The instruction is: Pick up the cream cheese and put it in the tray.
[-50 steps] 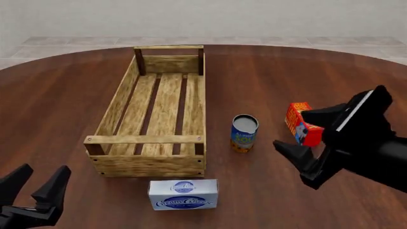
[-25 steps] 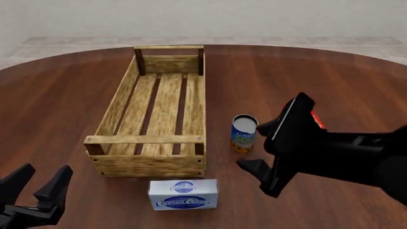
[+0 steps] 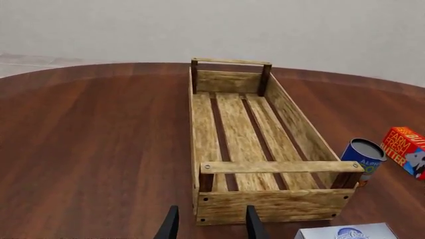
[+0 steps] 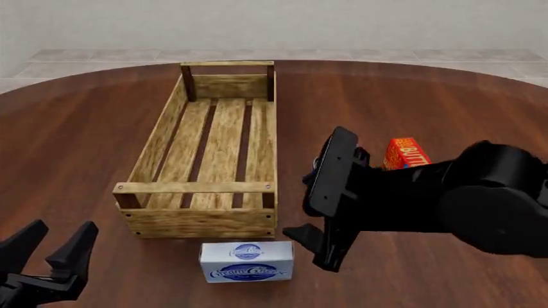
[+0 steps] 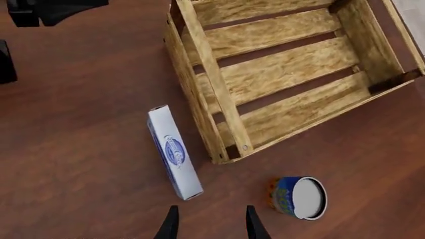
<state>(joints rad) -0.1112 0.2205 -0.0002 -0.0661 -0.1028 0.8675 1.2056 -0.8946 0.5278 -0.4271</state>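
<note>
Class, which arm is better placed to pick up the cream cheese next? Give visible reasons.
The right. Its gripper is open, close beside the cream cheese, fingers toward it. The left gripper is open too but sits farther away near the table's front-left edge.

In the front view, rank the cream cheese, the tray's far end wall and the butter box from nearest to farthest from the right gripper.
1. cream cheese, just left of the right gripper.
2. butter box, behind the arm.
3. tray's far end wall, farthest back.

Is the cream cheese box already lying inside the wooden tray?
No, the cream cheese lies on the table just outside the near end of the tray, whose slatted floor is bare.
</note>
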